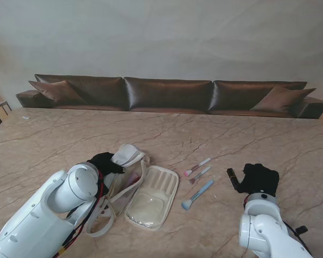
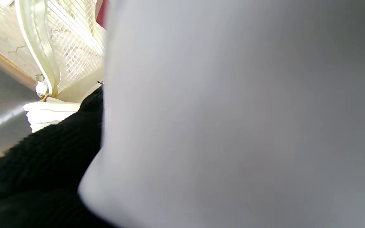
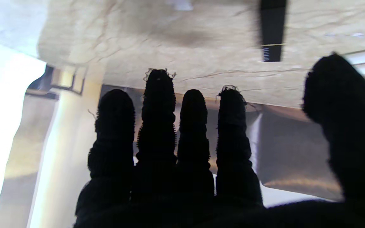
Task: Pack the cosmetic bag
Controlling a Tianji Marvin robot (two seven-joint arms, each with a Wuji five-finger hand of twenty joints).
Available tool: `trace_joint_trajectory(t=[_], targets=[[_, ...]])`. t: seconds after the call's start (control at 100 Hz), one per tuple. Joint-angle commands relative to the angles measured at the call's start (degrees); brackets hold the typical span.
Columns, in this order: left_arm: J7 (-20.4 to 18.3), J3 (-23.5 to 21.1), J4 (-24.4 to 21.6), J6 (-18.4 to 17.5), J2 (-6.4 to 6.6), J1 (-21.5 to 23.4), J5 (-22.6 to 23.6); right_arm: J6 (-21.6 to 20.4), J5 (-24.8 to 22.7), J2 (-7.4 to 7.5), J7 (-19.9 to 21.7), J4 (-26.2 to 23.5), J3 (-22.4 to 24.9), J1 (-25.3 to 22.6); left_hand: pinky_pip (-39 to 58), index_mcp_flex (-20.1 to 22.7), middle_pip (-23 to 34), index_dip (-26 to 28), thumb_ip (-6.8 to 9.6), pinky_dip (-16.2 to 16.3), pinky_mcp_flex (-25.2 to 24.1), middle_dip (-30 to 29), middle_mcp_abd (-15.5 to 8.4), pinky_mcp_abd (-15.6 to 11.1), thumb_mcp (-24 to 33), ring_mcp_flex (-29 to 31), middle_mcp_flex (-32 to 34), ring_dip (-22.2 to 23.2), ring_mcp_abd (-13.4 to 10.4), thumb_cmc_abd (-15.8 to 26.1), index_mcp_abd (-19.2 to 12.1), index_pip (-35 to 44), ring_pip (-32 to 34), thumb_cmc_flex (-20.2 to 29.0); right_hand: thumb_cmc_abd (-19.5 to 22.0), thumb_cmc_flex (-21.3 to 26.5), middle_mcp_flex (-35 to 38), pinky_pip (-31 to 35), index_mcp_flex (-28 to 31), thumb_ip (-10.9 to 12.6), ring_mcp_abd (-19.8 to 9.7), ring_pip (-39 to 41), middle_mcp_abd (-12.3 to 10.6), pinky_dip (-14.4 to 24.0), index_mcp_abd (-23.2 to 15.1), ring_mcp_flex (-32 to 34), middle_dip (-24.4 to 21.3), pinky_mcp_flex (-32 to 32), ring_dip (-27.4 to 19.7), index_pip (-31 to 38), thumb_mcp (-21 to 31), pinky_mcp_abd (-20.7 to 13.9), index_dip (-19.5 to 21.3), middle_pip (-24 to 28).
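The left hand (image 1: pixel 104 162) is resting at the open cream cosmetics bag (image 1: pixel 145 193) on the marble tabletop (image 1: pixel 54 140); its grip cannot be determined. The right wrist view is showing the right hand (image 3: pixel 176 152) fingers (image 3: pixel 157 104) extended, holding nothing, beside a black tube (image 1: pixel 232 178).

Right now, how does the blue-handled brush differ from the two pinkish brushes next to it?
The blue brush looks longer and thicker than the two pink brushes. It lies nearer to me; they lie farther away, side by side. Its handle is light blue; theirs are pale with pink heads. All three lie loose on the table, angled alike, right of the open cosmetics bag.
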Motion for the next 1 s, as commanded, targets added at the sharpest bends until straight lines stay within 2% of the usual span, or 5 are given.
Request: trace_joint_trajectory(t=[0.0, 0.25, 0.63, 0.83, 0.99], targets=[[-0.3, 0.1, 0.3, -0.1, -0.09, 0.5, -0.2, 0.8, 0.5, -0.02, -0.1, 0.4, 0.3, -0.2, 5.3, 1.7, 5.0, 0.7, 3.01, 0.1, 0.7, 0.8, -6.4, -0.2, 5.0, 2.8, 3.4, 0.3, -0.6, 4.6, -8.4, 3.9, 0.8, 4.9, 0.2, -2.4, -2.7, 0.1, -2.5, 0.8, 1.5, -0.3, 0.6, -0.9, 1.6, -0.7, -0.4, 0.0, -0.3, -0.7, -0.8, -0.7, -0.8, -1.0], [-0.6, 0.5, 0.7, -0.2, -0.03, 0.2, -0.3, 7.0, -0.8, 0.5, 6.4, 2.8, -2.0, 2.3, 5.3, 1.8, 4.9, 0.7, 3.02, 0.1, 0.7, 0.8, -6.5, -0.2, 5.0, 2.8, 3.3, 0.3, -0.6, 4.6, -8.4, 3.9, 0.8, 5.0, 1.5, -6.6, -6.6, -0.3, -5.7, 0.2, 2.6, 0.4, 1.7, -2.6, 4.6, -2.4, -1.0, 0.0, 0.1, -3.5, -2.6, -1.4, -2.5, -1.3], [-1.5, 1.3, 1.0, -0.5, 0.19, -0.9, 0.0, 9.0, 2.8, 1.53, 13.5, 7.4, -6.3, 10.7, 5.2, 1.8, 4.9, 0.8, 3.02, 0.1, 0.5, 0.9, -6.6, -0.3, 5.0, 2.8, 3.3, 0.3, -0.7, 4.7, -8.6, 3.9, 0.7, 4.9, 4.6, -9.5, -4.4, 3.6, -2.8, 0.4, 3.8, 2.7, 2.8, -2.1, 5.5, -0.2, -0.6, 2.6, 1.1, -3.2, -5.5, -1.5, -2.4, 0.0], [-1.8, 1.6, 0.9, -0.6, 0.28, -1.4, 0.5, 9.9, 4.5, 2.06, 16.2, 9.5, -9.1, 14.5, 5.1, 1.8, 4.9, 0.8, 3.0, 0.1, 0.5, 0.9, -6.6, -0.3, 5.0, 2.7, 3.3, 0.3, -0.7, 4.7, -8.8, 3.8, 0.6, 4.8, 4.3, -9.1, -0.3, 8.5, 0.7, 0.5, 3.8, 6.4, 3.3, -1.4, 4.8, 2.8, 1.2, 5.6, 2.9, -0.5, -5.5, -1.6, 0.4, 2.4], [-2.1, 1.8, 1.0, -0.6, 0.38, -1.6, 0.8, 10.8, 7.5, 2.4, 15.9, 12.9, -12.2, 17.4, 5.1, 1.8, 4.8, 0.9, 3.03, 0.1, 0.4, 1.0, -6.7, -0.3, 5.0, 2.7, 3.3, 0.2, -0.7, 4.7, -8.7, 3.8, 0.4, 4.8, 3.2, -7.9, 2.1, 11.8, 2.6, 0.4, 3.3, 9.0, 2.3, -1.0, 2.5, 4.7, 3.4, 7.6, 4.1, 2.8, -4.9, -2.1, 4.2, 4.6]])
